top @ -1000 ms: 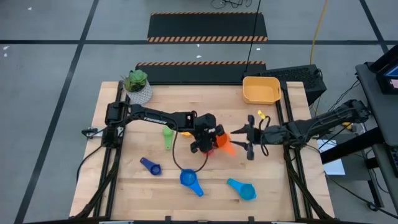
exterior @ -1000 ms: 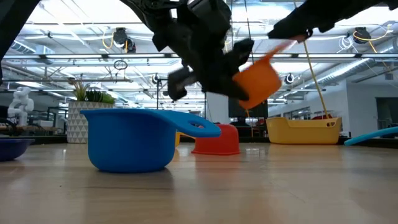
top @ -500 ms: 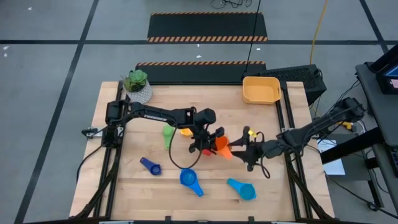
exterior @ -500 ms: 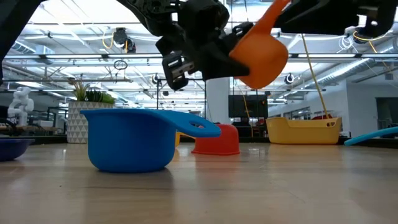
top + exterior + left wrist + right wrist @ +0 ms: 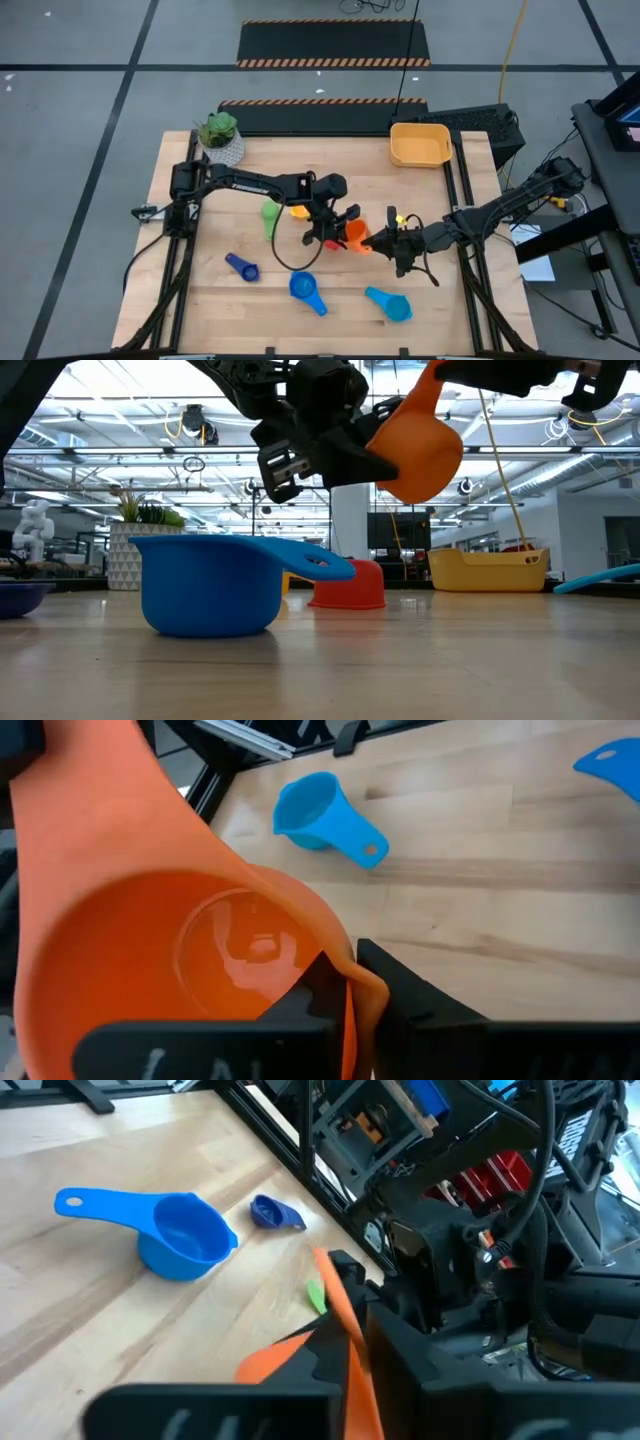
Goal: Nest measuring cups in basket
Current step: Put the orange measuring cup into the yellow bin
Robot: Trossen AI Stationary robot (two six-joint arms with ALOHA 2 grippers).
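Handover midway: left gripper (image 5: 333, 228) clamps orange cup (image 5: 356, 235) by its rim, right gripper (image 5: 388, 242) now pinches the handle, having closed in over the last second. Cup hangs above mid-worktop (image 5: 450, 300), well short of basket (image 5: 420, 145). Left release looks next.

The rectangular light wooden table top (image 5: 420, 320) shows lengthwise planks with a smooth, faintly satin finish. The orange plastic measuring cup (image 5: 190, 960) is glossy inside, with bright reflections on its round floor, and its thin rim looks slightly bent between the dark matt plastic fingers (image 5: 300, 1010) of the left gripper (image 5: 345, 1005). The blue plastic measuring cup (image 5: 215, 580) has a smooth, softly shiny wall. The shallow yellow-orange plastic basket (image 5: 419, 145) looks smooth and even. The 2 dark arms read as matt black.
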